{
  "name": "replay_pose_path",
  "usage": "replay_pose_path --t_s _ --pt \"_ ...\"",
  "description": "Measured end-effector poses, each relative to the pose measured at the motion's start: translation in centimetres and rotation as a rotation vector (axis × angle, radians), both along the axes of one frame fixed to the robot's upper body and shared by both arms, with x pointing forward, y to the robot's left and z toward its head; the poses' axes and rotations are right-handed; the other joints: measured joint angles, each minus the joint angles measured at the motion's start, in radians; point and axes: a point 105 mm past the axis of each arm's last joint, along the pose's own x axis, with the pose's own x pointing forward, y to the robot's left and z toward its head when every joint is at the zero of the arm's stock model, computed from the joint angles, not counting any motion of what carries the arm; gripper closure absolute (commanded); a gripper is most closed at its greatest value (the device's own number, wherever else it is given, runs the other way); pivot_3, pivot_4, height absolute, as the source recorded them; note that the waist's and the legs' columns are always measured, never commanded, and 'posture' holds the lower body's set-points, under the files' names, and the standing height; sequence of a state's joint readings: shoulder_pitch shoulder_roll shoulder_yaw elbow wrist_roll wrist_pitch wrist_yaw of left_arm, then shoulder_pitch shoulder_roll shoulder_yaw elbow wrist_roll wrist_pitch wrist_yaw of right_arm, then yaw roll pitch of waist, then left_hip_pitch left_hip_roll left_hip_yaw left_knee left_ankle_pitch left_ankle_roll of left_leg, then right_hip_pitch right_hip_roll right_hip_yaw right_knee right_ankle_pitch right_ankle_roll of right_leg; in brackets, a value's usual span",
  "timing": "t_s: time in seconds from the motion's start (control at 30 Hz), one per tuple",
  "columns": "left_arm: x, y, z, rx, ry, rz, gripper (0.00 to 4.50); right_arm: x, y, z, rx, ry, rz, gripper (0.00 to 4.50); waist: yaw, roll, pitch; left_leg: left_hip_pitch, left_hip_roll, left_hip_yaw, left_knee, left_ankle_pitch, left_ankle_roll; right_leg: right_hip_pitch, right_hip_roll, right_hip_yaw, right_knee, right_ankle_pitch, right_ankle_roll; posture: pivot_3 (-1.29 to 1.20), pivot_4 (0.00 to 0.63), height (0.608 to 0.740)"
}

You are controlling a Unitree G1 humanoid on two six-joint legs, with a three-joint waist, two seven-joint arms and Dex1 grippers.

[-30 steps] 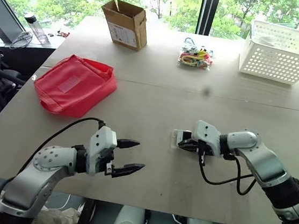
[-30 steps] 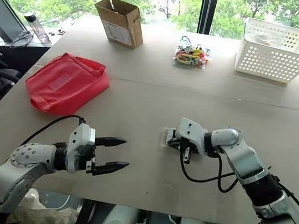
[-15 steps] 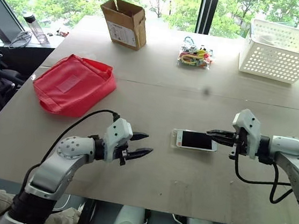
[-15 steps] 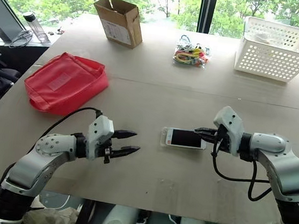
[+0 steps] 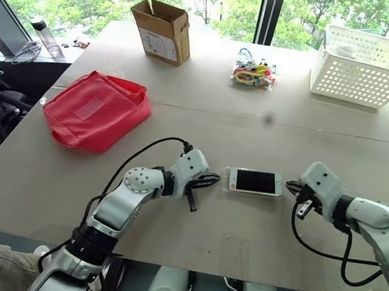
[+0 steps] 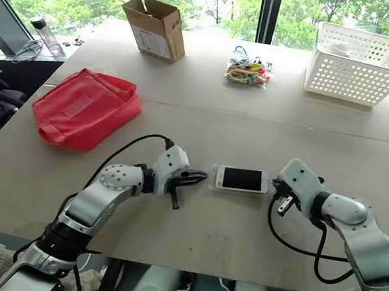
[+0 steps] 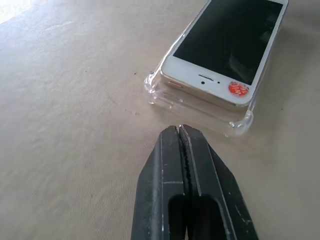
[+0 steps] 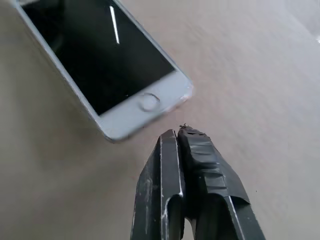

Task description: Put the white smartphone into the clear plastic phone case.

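Observation:
The white smartphone [image 5: 255, 182] lies screen up on the table, lengthwise left to right, home button toward my right. It rests in the clear plastic phone case [image 7: 159, 89], whose rim and corners stick out past its left end. At that end the phone's edge stands slightly above the case's rim. My left gripper [image 5: 215, 181] is shut, empty, its tip [image 7: 179, 130] pointing at the left end and a short gap from the case. My right gripper [image 5: 291, 185] is shut and empty too, its tip [image 8: 179, 132] just off the home-button end, not touching.
A red pouch [image 5: 96, 110] lies at the left. A cardboard box [image 5: 162, 31], a bundle of coloured bands [image 5: 254, 73] and a white perforated basket [image 5: 365, 66] stand along the back. Bare tabletop [image 5: 240, 242] runs in front of the phone to the near edge.
My left gripper moved right, up to the phone's left end, and closed. My right gripper, shut throughout, drew back rightward off the phone, uncovering it.

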State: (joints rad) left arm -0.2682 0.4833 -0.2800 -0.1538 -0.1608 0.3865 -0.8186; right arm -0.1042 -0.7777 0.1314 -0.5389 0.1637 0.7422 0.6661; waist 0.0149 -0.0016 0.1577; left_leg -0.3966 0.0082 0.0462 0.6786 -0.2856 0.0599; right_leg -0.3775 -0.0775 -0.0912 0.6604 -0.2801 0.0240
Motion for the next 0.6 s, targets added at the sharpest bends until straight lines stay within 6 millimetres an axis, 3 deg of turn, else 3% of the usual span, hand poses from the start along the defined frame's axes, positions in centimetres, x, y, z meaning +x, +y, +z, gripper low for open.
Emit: replay_pose_path --t_s 0.3,0.5,0.6 --pt "0.9 0.5 0.1 0.015 -0.018 0.065 4.49 1.7 2.9 -0.8 -0.058 -0.024 0.073 4.50 -0.003 -0.001 -0.001 0.001 0.001 0.000 0.003 0.000 -0.001 0.000 0.001 0.000 0.003 0.000 0.000 0.00 0.150 0.733" --pt "1.0 0.8 0.2 0.015 -0.010 0.085 4.49 1.8 2.9 -0.7 -0.063 -0.030 0.078 4.50 -0.004 -0.001 -0.001 0.001 0.001 0.000 0.003 0.000 -0.001 0.000 0.001 0.001 0.003 0.000 0.000 0.00 0.150 0.733" --pt "0.4 2.3 0.6 -0.103 0.074 0.140 4.49 1.4 1.8 -0.6 0.032 0.018 0.032 4.50 -0.002 -0.001 0.000 0.000 0.001 -0.001 0.003 0.000 -0.001 0.000 0.001 0.001 0.002 0.000 0.000 0.00 0.150 0.733"
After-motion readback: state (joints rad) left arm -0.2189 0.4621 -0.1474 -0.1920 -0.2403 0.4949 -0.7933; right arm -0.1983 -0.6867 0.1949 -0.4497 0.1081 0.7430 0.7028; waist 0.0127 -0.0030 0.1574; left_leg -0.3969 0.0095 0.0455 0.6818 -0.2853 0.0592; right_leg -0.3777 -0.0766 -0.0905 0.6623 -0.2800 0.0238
